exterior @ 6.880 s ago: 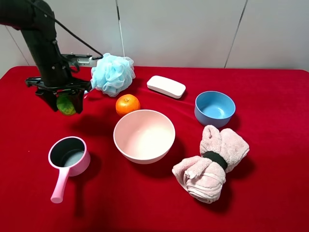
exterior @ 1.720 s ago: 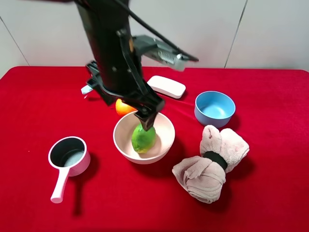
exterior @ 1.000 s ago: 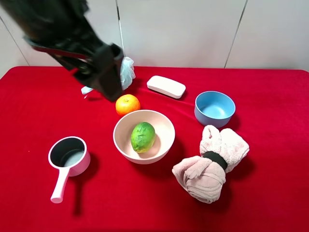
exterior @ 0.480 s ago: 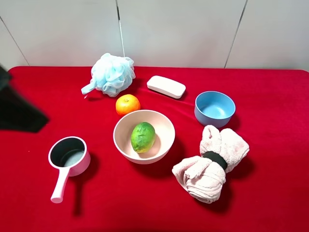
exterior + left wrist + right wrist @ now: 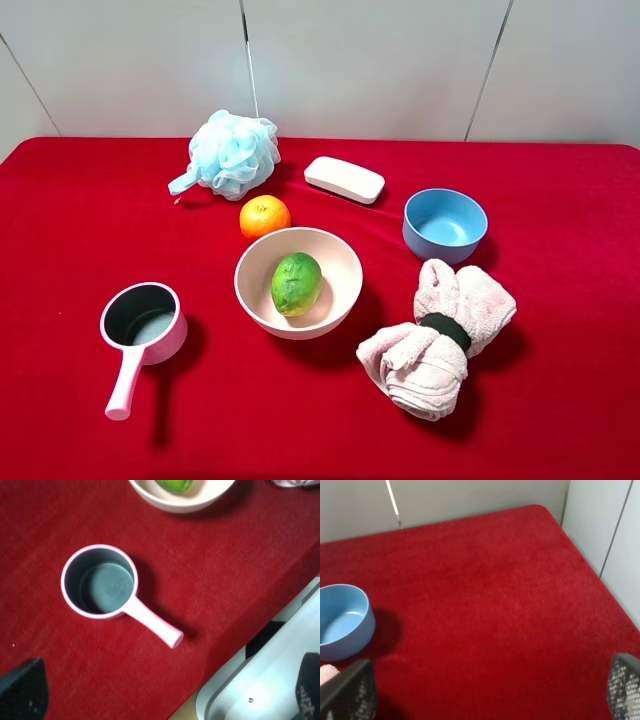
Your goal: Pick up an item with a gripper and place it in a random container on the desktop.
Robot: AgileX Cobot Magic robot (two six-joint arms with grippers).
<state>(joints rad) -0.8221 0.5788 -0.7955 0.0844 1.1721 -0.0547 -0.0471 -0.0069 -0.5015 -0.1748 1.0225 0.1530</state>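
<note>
Red cloth covers the whole desktop (image 5: 80,200), pale panelled wall behind it. Green fruit (image 5: 296,283) lies inside the big pink bowl (image 5: 343,262), roughly mid-table, resting on the bowl's floor, nothing touching it from above.

Orange (image 5: 265,216) sits just beside the bowl on the back side, right up against the rim. Blue bath pouf (image 5: 233,154) is near the back edge, left of centre; white case (image 5: 344,179) is also near the back edge, approx centre. Blue bowl (image 5: 444,224) is toward the right, w/ a rolled pink towel (image 5: 437,337) in front of it, held by a dark band. Pink saucepan (image 5: 142,326) is toward the front-left corner, handle pointing at the front edge, dark inside.

No arms in the overhead view. Left wrist cam: left gripper (image 5: 165,692) over the front-left area near the table edge, fingertips wide apart at the frame corners, nothing between them; saucepan and part of the bowl w/ fruit visible. Right wrist cam: right gripper (image 5: 492,690) over the back-right corner region, fingers likewise spread wide, holding nothing; blue bowl visible to one side.
</note>
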